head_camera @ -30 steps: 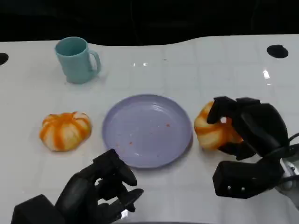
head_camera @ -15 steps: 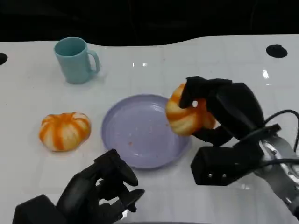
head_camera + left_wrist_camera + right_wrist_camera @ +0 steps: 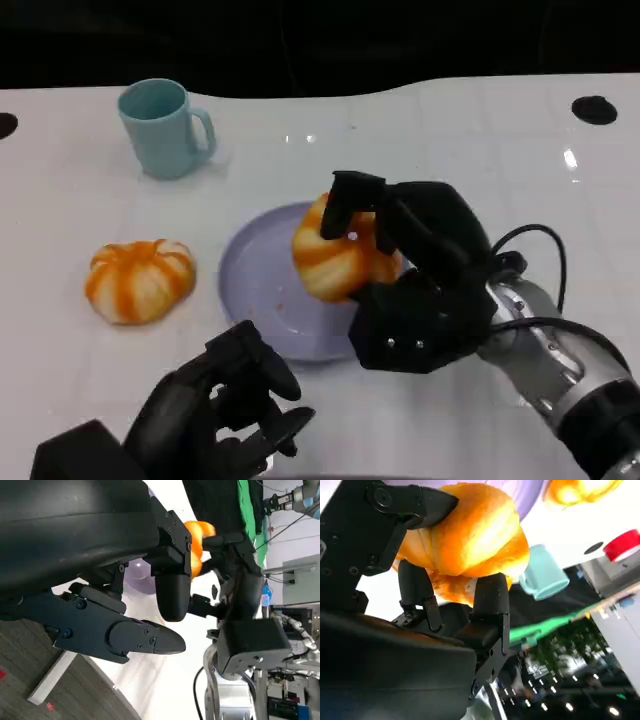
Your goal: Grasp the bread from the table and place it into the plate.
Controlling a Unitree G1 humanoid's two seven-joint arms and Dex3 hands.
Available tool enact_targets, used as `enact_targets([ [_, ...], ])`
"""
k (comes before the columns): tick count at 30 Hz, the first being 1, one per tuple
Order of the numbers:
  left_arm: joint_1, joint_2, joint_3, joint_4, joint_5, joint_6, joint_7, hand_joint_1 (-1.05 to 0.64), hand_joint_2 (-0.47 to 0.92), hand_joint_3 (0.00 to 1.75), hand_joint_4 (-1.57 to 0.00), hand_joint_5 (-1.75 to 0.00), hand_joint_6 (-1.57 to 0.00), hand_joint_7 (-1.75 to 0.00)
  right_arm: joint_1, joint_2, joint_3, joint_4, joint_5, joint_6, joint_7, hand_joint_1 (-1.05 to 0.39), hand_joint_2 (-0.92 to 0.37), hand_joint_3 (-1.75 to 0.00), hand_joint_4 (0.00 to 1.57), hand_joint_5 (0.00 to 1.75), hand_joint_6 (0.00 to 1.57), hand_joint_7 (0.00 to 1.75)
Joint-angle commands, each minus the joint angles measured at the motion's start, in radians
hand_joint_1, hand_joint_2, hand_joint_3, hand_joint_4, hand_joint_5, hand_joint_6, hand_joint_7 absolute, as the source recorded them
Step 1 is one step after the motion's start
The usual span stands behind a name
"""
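Right robot hand [image 3: 400,265] grips the bread [image 3: 335,255], fingers wrapped over its top and far side, thumb side underneath. The right wrist view confirms it: black fingers [image 3: 490,597] clamp the bread [image 3: 470,535] from both sides, so the hold looks firm.

Change over the last second: this robot hand has carried the bread off the worktop [image 3: 480,140] from the plate's right side, across the rim, and now holds it over the plate [image 3: 255,290]. A second ago the bread sat on the worktop just right of the plate; half a second ago it hung above the right rim; now it's above the plate's right-centre. Can't tell whether the bread's underside touches the plate or hangs just above it; the forearm and palm hide that edge.

Meaning: pick and transfer are done, release is what's left. My read is lower a touch if needed, open the fingers, then pull back to the right without dragging the bread off the rim.

Left robot hand [image 3: 215,415] sits near the plate's front-left edge, fingers curled in, holding nothing, unchanged across the frames. In the left wrist view its fingers [image 3: 150,640] are bunched together with nothing between them.

Second bread [image 3: 140,280] lies on the worktop well left of the plate, untouched. Mug [image 3: 162,128] stands upright beyond the plate to the left, not moved. Neither is in the release path.
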Motion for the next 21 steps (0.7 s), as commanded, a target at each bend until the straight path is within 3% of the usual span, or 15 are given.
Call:
enact_targets([
  [1, 0.01, 0.01, 0.003, -0.006, 0.0, -0.002, 0.008, -0.47, 0.92, 0.23, -0.62, -1.75, -0.4, -1.7, -0.037, 0.02, -0.025, 0.026, 0.077, 0.035, 0.101, -0.15, -0.47, -1.09, 0.79, 1.56, 0.76, 1.03],
  [4, 0.008, 0.013, 0.006, -0.003, -0.004, -0.002, 0.004, -0.47, 0.92, 0.23, -0.62, -1.75, -0.4, -1.7, -0.039, 0.015, -0.021, 0.014, 0.106, 0.065, 0.192, -0.16, -0.61, -0.77, 0.59, 1.28, 0.76, 0.42],
  [5, 0.007, 0.013, 0.006, -0.001, -0.006, -0.003, 0.003, -0.46, 0.92, 0.23, -0.63, -1.75, -0.4, -1.7, -0.038, 0.011, -0.015, 0.006, 0.105, 0.075, 0.214, -0.21, -0.69, -0.63, 0.48, 0.99, 0.7, 0.24],
  [7, 0.007, 0.014, 0.007, 0.001, -0.006, -0.007, 0.001, -0.46, 0.92, 0.24, -0.63, -1.75, -0.4, -1.7, -0.033, -0.003, 0.0, -0.015, 0.092, 0.089, 0.254, -0.3, -0.82, -0.41, 0.34, 0.64, 0.57, 0.07],
  [9, 0.008, 0.015, 0.007, 0.001, -0.008, -0.008, 0.0, -0.46, 0.92, 0.24, -0.63, -1.75, -0.4, -1.7, -0.025, -0.014, 0.009, -0.037, 0.087, 0.101, 0.288, -0.38, -0.89, -0.27, 0.21, 0.51, 0.39, 0.02],
  [13, 0.01, 0.018, 0.005, -0.008, -0.004, -0.002, 0.003, -0.46, 0.92, 0.24, -0.62, -1.75, -0.39, -1.7, 0.003, -0.028, 0.016, -0.101, 0.074, 0.139, 0.318, -0.49, -0.92, -0.2, 0.03, 0.41, 0.19, 0.0],
  [21, 0.008, 0.016, 0.006, -0.002, -0.008, -0.006, 0.003, -0.47, 0.92, 0.24, -0.61, -1.75, -0.39, -1.71, 0.078, -0.066, -0.007, -0.264, 0.102, 0.186, 0.377, -0.58, -0.92, -0.24, 0.0, 0.3, 0.15, 0.01],
])
